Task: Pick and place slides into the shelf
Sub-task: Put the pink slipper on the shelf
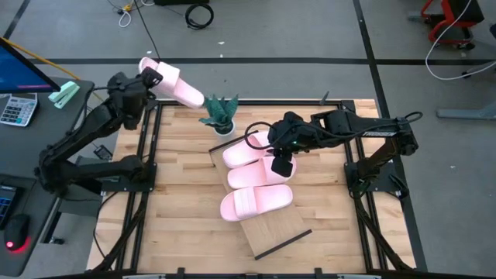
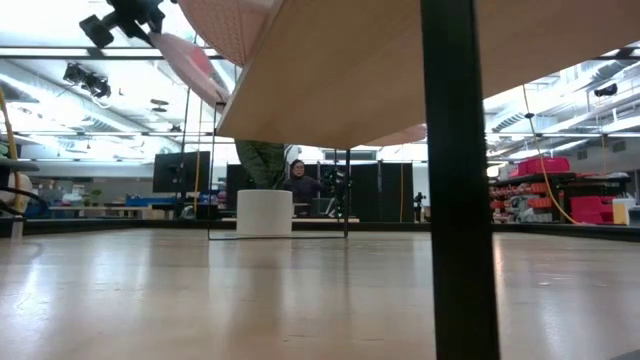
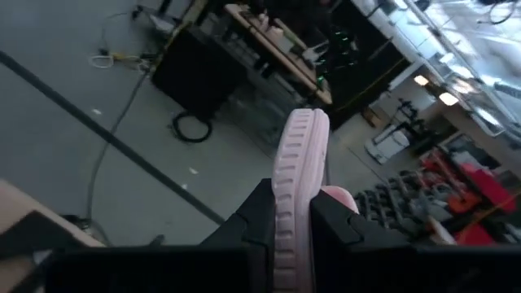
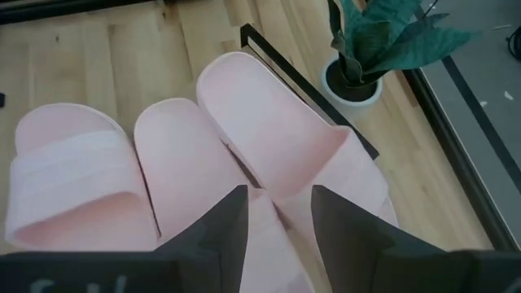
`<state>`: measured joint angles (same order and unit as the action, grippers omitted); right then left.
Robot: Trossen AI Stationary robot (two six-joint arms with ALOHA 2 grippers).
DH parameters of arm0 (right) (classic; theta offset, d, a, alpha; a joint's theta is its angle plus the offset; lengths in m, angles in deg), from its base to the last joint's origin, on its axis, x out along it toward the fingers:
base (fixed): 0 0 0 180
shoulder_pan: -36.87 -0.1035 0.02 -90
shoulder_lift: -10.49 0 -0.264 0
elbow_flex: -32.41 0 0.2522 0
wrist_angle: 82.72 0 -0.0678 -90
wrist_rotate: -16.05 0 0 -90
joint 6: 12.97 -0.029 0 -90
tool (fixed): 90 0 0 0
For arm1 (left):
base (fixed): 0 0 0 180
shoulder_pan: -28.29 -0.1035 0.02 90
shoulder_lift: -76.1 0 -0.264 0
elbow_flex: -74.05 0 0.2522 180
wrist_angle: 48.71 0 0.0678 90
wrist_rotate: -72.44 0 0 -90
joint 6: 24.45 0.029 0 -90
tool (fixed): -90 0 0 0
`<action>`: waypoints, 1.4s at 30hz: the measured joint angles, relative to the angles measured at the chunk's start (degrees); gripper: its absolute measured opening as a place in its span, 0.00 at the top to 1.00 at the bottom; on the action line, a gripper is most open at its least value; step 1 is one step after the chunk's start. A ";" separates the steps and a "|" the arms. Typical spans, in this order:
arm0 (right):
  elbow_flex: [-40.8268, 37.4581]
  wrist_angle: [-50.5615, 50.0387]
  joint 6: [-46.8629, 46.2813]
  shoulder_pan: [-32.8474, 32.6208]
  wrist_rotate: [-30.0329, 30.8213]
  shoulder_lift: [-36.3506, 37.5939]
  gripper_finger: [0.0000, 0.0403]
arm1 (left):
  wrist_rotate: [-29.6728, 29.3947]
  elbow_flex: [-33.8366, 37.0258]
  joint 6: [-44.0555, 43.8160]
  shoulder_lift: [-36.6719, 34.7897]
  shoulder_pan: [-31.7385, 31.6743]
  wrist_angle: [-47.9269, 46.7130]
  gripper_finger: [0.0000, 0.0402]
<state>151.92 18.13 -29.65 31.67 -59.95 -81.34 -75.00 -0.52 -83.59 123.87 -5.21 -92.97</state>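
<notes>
Right gripper [image 4: 273, 213] is open w/ nothing held, fingers just over the slides. Three pink slides [image 1: 256, 174] lie side by side on the shelf [image 1: 275, 230], next to a small plant [image 1: 220, 114]. Left gripper [image 3: 291, 224] is closed tight on a 4th slide [image 1: 172, 82], up in the air past the table's [image 1: 186, 232] far left corner.

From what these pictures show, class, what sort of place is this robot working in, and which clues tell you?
Probably a robotics lab or workshop. A butcher-block wooden table stands on a grey floor with loose cables; a desk with a monitor sits beside it; the low view shows a large open hall with ceiling lights and red equipment racks.
</notes>
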 joint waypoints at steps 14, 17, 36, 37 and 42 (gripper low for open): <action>-0.02 -4.54 -0.24 -5.12 2.15 0.39 0.65 | -25.62 0.00 -4.73 3.04 34.36 9.17 0.89; -0.02 -3.83 0.32 -7.51 6.62 1.30 0.65 | -31.37 0.00 -3.39 5.40 42.00 13.91 0.89; 0.00 3.30 -9.03 -29.40 17.89 6.95 0.75 | -32.60 0.02 1.86 24.59 62.30 45.22 0.89; 0.00 3.30 -10.87 -30.57 18.89 6.95 0.76 | -32.59 0.02 1.85 24.96 63.52 45.93 0.89; 0.04 3.38 -21.92 -35.29 25.04 6.35 0.78 | -32.60 0.02 2.12 26.58 68.87 49.68 0.89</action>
<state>151.97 21.52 -51.57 -3.63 -34.91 -74.99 -107.60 -0.50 -81.47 150.45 63.65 -43.29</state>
